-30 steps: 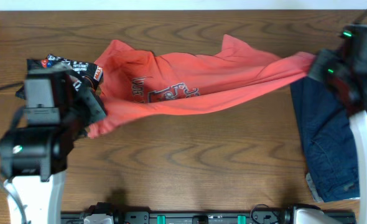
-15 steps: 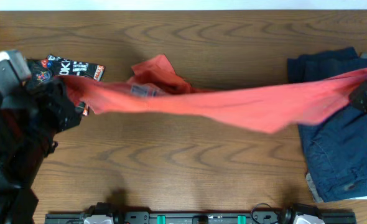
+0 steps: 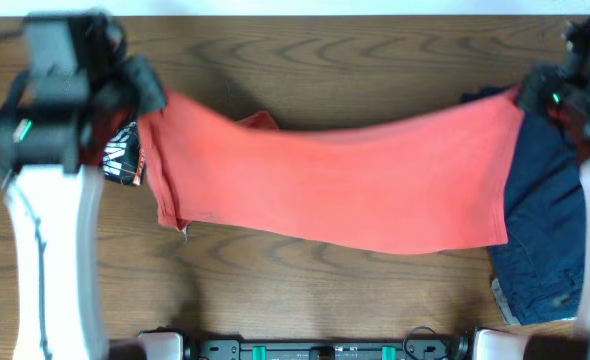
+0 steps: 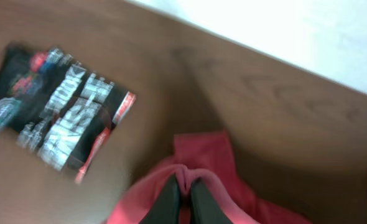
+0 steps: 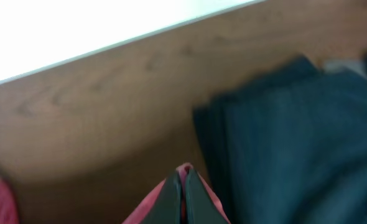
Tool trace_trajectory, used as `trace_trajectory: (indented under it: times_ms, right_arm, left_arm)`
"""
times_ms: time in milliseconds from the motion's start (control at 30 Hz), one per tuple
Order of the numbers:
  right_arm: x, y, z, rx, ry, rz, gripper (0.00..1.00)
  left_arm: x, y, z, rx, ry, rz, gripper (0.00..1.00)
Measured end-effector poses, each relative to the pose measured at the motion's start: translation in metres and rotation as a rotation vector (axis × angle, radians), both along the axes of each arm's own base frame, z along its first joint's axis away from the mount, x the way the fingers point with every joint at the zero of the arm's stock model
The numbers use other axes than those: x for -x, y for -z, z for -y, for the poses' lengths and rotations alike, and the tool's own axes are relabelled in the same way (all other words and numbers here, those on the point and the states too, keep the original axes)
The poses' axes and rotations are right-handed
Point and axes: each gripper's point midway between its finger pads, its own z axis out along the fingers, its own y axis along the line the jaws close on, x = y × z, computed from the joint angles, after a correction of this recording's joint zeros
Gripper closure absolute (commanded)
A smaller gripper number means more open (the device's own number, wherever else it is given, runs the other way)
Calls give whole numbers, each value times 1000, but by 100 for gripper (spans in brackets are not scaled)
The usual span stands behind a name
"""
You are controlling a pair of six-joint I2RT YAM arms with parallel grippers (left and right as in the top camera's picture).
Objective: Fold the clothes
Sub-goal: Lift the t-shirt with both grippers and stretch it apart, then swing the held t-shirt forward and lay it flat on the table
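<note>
The coral-red T-shirt (image 3: 335,180) hangs stretched between my two grippers across the back of the table, its plain side up and its lower edge drooping toward the front. My left gripper (image 3: 147,98) is shut on its left corner; in the left wrist view the dark fingertips (image 4: 171,193) pinch a fold of red T-shirt (image 4: 202,155). My right gripper (image 3: 531,98) is shut on the right corner, and red cloth (image 5: 185,169) shows between its fingers (image 5: 171,193). The dark navy garment (image 3: 540,220) lies at the right. The small black printed garment (image 3: 123,155) peeks out under the shirt's left edge.
The black printed garment (image 4: 59,118) lies flat on the wooden table (image 3: 275,290) to the left of the shirt. The navy garment (image 5: 295,143) reaches the table's right front edge. A black rail (image 3: 325,350) runs along the front edge.
Both grippers have moved toward the back of the table with the shirt corners. The shirt went from a bunched, twisted band to a wide spread sheet.
</note>
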Motion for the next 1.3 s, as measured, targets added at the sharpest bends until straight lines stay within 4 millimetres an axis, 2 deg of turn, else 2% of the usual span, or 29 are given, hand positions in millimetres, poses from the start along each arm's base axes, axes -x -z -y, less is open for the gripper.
trace_trajectory:
  times_ms: [33,100,200,267,333,367,400,433,467,533,600,667,700,767,833,933,1000,1100,1200,1300]
  right_arm:
    - [-16,3,2,-14,8,30,99]
    - [-39,5,3,-41,17,87,99]
    - [-66,-17,3,-87,28,232,99]
    - [-73,-40,2,-110,31,314,99]
    - [-77,-72,3,-118,38,386,99]
    - [-77,-88,3,-120,40,420,99]
    - [-75,-110,4,-117,50,451,99]
    - [-73,-125,5,-112,55,477,99]
    - [-69,-141,7,-103,63,499,99]
    - [-58,-173,10,-79,84,539,99]
    - [-42,-195,13,-53,110,558,99]
    - [-27,-202,16,-25,136,540,99]
    - [-22,-201,18,-14,145,524,99]
    - [-13,-188,20,4,159,452,99]
    - [-4,-161,21,15,167,338,99]
    - [13,-110,19,17,164,114,99]
    - [31,-70,14,13,154,-68,99]
    - [52,-30,6,9,127,-262,99]
    - [77,4,-2,3,97,-441,99]
    - [107,35,-7,-11,80,-618,99]
  left_arm:
    - [-25,8,0,-9,8,22,94]
    - [-55,18,0,-15,16,59,94]
    - [-97,16,0,-23,22,166,94]
    - [-111,2,0,-28,24,245,94]
    - [-119,-32,-1,-32,24,344,94]
    - [-121,-53,-2,-33,21,393,94]
    - [-119,-84,-4,-35,16,464,94]
    - [-117,-106,-5,-36,14,514,94]
    - [-111,-137,-9,-39,6,579,94]
    - [-92,-182,-17,-47,-11,663,94]
    - [-66,-210,-25,-54,-30,693,94]
    - [-39,-220,-29,-59,-44,676,94]
    - [-32,-219,-29,-58,-44,658,94]
    - [-14,-203,-27,-47,-34,567,94]
    - [1,-166,-22,-27,-16,407,94]
    - [19,-104,-18,3,-2,146,94]
    - [30,-63,-16,19,0,-30,94]
    - [50,-7,-13,44,2,-282,94]
    - [72,32,-10,64,4,-475,94]
    - [83,60,-9,74,2,-583,94]
